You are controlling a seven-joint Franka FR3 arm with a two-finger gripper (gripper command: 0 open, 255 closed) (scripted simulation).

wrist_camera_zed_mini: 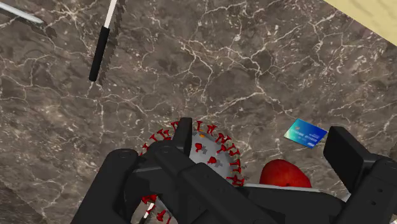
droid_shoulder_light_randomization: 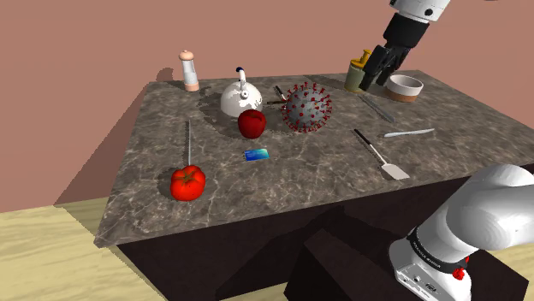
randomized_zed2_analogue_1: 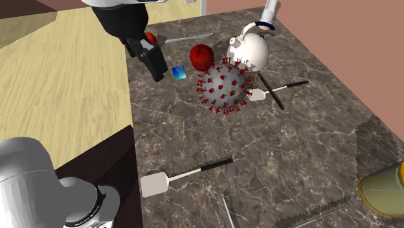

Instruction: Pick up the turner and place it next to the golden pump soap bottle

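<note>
Shoulder view: tool [droid_shoulder_light_randomization: 374,81] hovering high; turner [droid_shoulder_light_randomization: 381,156] lying on counter [droid_shoulder_light_randomization: 145,145], well apart, blade toward stand [droid_shoulder_light_randomization: 334,256]. Second exterior view: turner's long axis running from counter edge inward. Wrist view: tool standing wide, empty; turner handle lying ahead, beyond spiked ball [wrist_camera_zed_mini: 213,156].

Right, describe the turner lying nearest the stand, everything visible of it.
The turner has a flat, pale, squarish blade, a thin pale shank and a slim black handle. It lies flat on the dark marbled counter, blade towards the edge by the stand, handle pointing inward, roughly towards the spiky grey ball. It touches only the counter. The open tool hangs well apart from it.
</note>
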